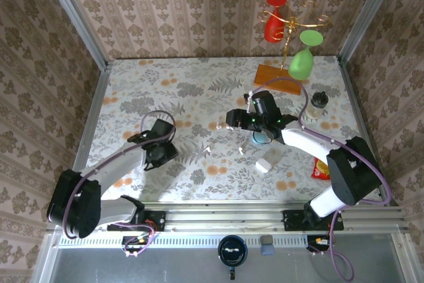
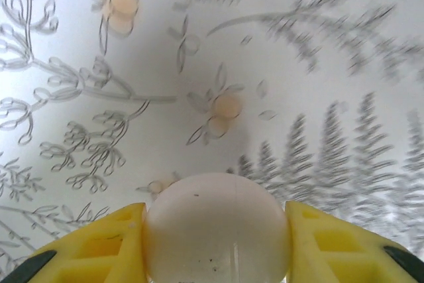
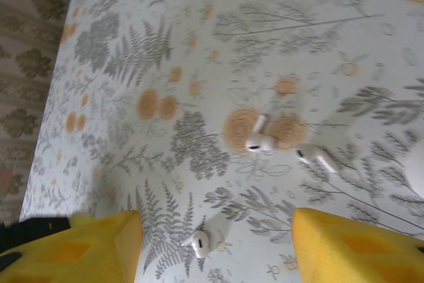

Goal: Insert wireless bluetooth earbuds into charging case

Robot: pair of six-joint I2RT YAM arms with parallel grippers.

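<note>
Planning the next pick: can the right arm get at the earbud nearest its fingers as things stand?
Probably yes. The right gripper is open above the table, and the nearest earbud lies bare in line between its fingers, nothing over it. The other three earbuds lie apart, farther out.

The top external camera looks down from high behind the near edge over the whole floral-patterned tabletop [image 1: 199, 84]. The left wrist camera hangs very close above it, a white glossy pebble-shaped case [image 2: 215, 230] at its lower edge. The right wrist camera views the same surface obliquely, from farther off.
</note>
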